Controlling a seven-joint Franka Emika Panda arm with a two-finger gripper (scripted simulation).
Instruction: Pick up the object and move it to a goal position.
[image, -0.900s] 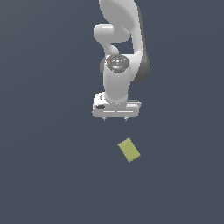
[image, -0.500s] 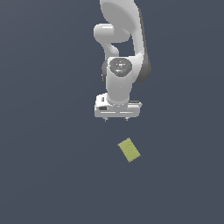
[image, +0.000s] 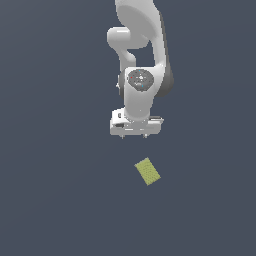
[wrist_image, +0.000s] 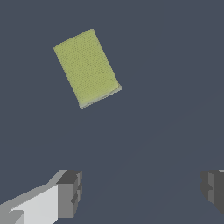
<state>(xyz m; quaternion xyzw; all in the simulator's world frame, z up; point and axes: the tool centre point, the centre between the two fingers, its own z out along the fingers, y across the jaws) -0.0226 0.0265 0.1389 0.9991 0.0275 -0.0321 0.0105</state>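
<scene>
The object is a small flat yellow-green block (image: 147, 171) with a fine dotted texture. It lies flat and skewed on the dark grey floor, apart from the arm. My white gripper (image: 134, 135) hangs above the floor, behind the block and a little toward the exterior view's left. In the wrist view the block (wrist_image: 87, 68) shows whole, away from the fingers. The two grey fingertips (wrist_image: 70, 192) stand wide apart with nothing between them, so the gripper (wrist_image: 142, 188) is open and empty.
The floor (image: 60, 190) is a plain dark grey surface with no other objects or edges in view. No goal marker shows.
The gripper has moved slightly lower and toward the block. The block has not moved.
</scene>
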